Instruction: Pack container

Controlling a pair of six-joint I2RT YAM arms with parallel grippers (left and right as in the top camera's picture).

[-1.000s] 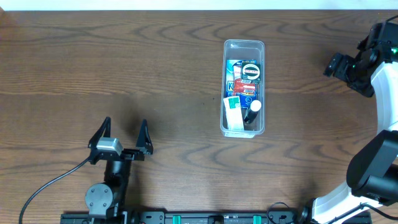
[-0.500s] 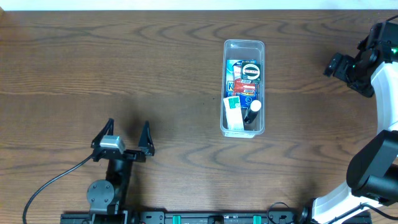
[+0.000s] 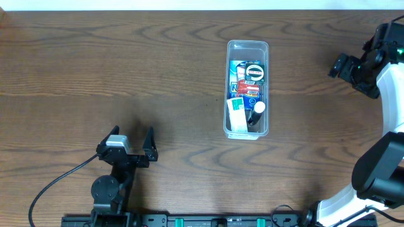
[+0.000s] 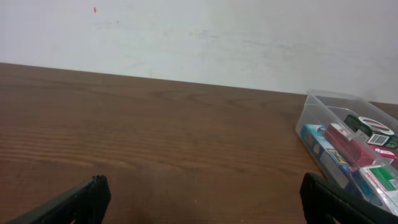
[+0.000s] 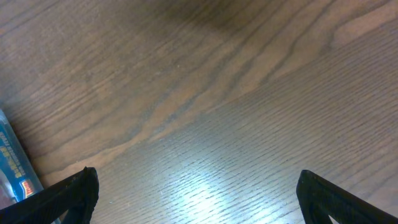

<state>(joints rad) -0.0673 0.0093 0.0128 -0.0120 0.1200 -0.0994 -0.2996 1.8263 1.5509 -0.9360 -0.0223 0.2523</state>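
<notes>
- Container (image 3: pixel 247 50), clear and long, lies right of centre on the desk (image 3: pixel 126 63). Its far end is bare and the rest is crowded with blue and red packets (image 3: pixel 238 85), a dark green box with a round white label (image 3: pixel 254 71) and a dark tube (image 3: pixel 257 112) with a white cap.
- Nothing loose shows on the wood around it, so I judge the packing close to done, with drawing the arms clear as the step in hand.
- Left end effector (image 3: pixel 131 137) hangs near the front edge, well apart from it, fingers spread wide with nothing between them.
- Right end effector (image 5: pixel 198 177) is off to the far right, likewise spread and empty. Its wrist view shows only wood grain and a sliver of blue print at the left edge.
- To do this well, each arm should pull back along a line leading away from the plastic walls, since a light tub like this probably slides at a nudge.
- The tube at the near end deserves a last look, because from above I cannot tell whether it rides over the rim.
</notes>
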